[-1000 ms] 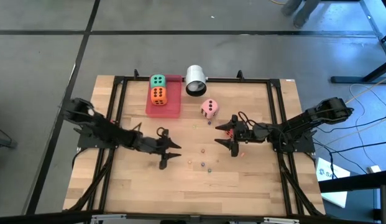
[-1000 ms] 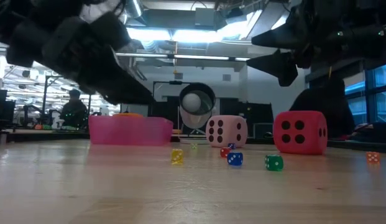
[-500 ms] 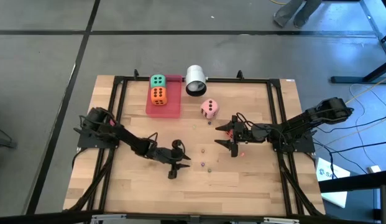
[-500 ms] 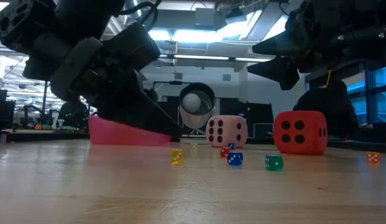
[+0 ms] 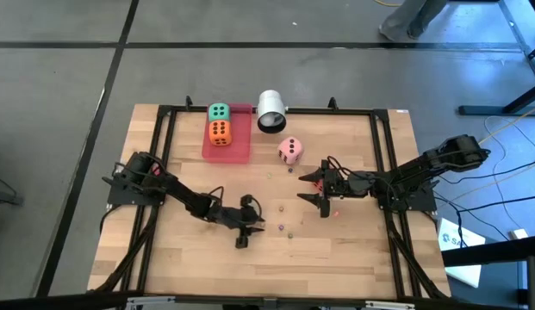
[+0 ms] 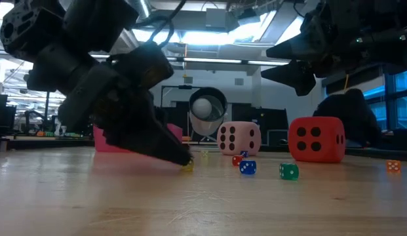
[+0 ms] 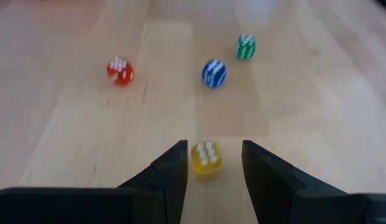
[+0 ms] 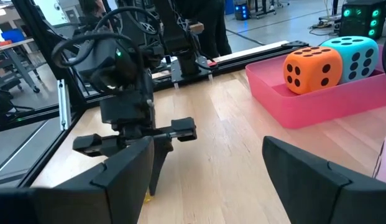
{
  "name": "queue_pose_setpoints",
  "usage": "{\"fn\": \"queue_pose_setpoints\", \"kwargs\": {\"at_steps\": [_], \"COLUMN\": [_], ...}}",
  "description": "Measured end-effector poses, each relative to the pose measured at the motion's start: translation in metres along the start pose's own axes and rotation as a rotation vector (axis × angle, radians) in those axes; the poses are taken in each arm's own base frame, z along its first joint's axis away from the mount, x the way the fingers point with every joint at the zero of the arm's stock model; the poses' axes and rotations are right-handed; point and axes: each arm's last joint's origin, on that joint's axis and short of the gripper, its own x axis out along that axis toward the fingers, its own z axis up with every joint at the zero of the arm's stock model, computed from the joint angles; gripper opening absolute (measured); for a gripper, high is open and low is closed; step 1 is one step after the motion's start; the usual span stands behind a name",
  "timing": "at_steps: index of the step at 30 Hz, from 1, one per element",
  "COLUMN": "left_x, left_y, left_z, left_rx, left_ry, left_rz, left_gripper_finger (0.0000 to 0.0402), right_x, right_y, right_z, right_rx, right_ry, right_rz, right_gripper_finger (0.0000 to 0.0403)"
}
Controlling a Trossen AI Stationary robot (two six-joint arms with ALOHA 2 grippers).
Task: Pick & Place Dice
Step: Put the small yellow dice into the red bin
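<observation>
Claw work first: the left claw (image 5: 242, 234) is down at the worktop (image 5: 353, 250), its two fingers (image 7: 174, 167) parted on either side of a tiny yellow die (image 7: 206, 157) and not yet closed on it; nothing is gripped. That little die lies straight ahead between the fingertips, so the coming move looks like a plain squeeze with no sideways shift. It is not one of the big cubes the task seems to mean.

Those sit elsewhere. The green die (image 5: 219, 111) and the orange die (image 5: 220, 131) are already side by side in the pink tray (image 5: 242, 145) at the far edge. The pink die (image 5: 290, 150) rests on the bare wood just beside a white cylinder (image 5: 271, 111). The red die (image 6: 316, 139) stands below the right claw (image 5: 314, 188), which hangs above it with its jaws wide and empty.

The right arm is therefore by far the nearer to the red die, and also nearer to the pink one. Other small dice, red (image 7: 120, 71), blue (image 7: 214, 73) and green (image 7: 245, 46), lie scattered beyond the yellow one.
</observation>
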Motion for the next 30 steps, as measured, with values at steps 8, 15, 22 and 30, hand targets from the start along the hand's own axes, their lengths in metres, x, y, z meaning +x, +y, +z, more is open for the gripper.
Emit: {"fn": "queue_pose_setpoints", "kwargs": {"at_steps": [8, 15, 22, 30], "left_x": [-0.0001, -0.0001, -0.0001, -0.0001], "left_y": [0.0006, 0.0009, 0.0011, 0.0012], "left_z": [-0.0020, -0.0021, -0.0020, -0.0020], "left_rx": [-0.012, -0.011, -0.004, -0.003], "left_ry": [0.017, 0.014, 0.014, 0.014], "left_rz": [0.019, 0.034, 0.036, 0.036], "left_gripper_finger": [0.0143, 0.0143, 0.0143, 0.0143], "right_x": [0.0000, 0.0000, 0.0000, 0.0000], "right_y": [0.0000, 0.0000, 0.0000, 0.0000], "right_z": [0.0000, 0.0000, -0.0001, -0.0001], "right_rx": [0.000, 0.000, -0.001, -0.001], "right_ry": [0.000, 0.000, 0.001, 0.001], "right_rz": [0.000, 0.000, 0.000, 0.000], "right_gripper_finger": [0.0300, 0.0300, 0.0300, 0.0300]}}
